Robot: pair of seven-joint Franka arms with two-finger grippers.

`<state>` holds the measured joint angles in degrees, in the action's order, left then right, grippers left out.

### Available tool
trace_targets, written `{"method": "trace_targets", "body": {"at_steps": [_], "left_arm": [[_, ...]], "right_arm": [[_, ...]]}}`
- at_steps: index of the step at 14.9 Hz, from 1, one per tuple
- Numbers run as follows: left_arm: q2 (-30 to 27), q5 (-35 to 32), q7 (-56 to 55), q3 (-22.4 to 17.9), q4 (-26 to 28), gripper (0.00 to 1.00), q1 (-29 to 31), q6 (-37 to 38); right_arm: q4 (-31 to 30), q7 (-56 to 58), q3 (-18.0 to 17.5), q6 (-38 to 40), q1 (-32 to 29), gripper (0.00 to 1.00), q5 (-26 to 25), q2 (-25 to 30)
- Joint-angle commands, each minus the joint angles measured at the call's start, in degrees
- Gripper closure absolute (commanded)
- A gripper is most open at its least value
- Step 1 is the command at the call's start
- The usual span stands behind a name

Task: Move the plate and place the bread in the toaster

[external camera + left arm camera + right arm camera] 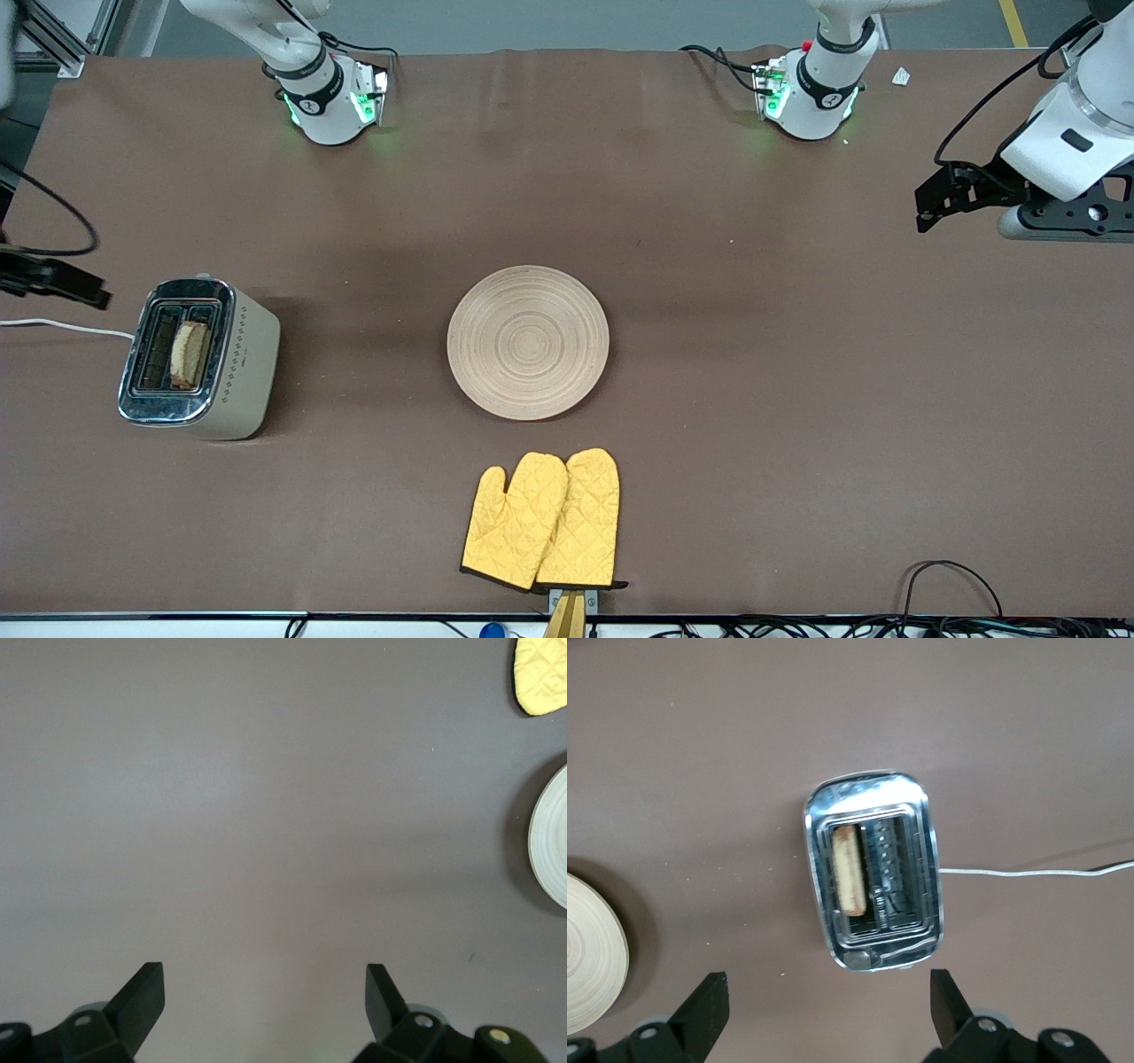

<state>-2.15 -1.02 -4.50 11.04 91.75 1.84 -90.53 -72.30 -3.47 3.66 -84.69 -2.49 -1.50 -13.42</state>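
1. My right gripper (824, 1005): jaws spread wide, nothing between them, up in the air over the toaster at the right arm's end of the tabletop; in the front view only a dark piece of it shows at the edge.

2. My left gripper (266, 997): jaws spread wide, holding nothing, over bare tabletop at the left arm's end, waiting.

3. Toaster (199, 357): cream body, chrome top, upright on the tabletop, white cord (62, 326) trailing off toward the table's edge.

4. Bread (190, 354): one brown slice standing on edge in the toaster slot on the plate's side; the second slot holds nothing.

5. Plate (528, 342): round, pale, ringed, flat on the tabletop about midway between the two arms' ends, well apart from the toaster.

6. Oven mitts (542, 520): yellow quilted pair, overlapping, nearer to the front camera than the plate.

7. Tabletop (797, 399): brown covering.
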Motion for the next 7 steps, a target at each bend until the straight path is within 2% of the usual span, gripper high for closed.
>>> {"method": "trace_targets", "body": {"at_steps": [1, 3, 5, 7], "left_arm": [[1.6, 0.0, 0.7, 0.1, -2.7, 0.0, 0.4, -0.2], [2.7, 0.1, 0.8, 0.1, -4.1, 0.0, 0.4, 0.0], [3.1, -0.4, 0.7, 0.1, -4.7, 0.0, 0.3, 0.3], [3.0, -0.4, 0.8, 0.0, -4.8, 0.0, 0.4, 0.3]], "right_arm": [[0.1, 1.6, -1.2, 2.9, -1.5, 0.0, 1.8, 4.4], [-1.3, 1.6, -1.5, 5.8, -1.1, 0.0, 2.0, 7.2], [-4.4, 1.7, -1.5, 3.3, 0.2, 0.0, 2.3, 8.1], [-4.7, 1.7, -1.4, 1.6, 1.8, 0.0, 1.9, 8.1]]}}
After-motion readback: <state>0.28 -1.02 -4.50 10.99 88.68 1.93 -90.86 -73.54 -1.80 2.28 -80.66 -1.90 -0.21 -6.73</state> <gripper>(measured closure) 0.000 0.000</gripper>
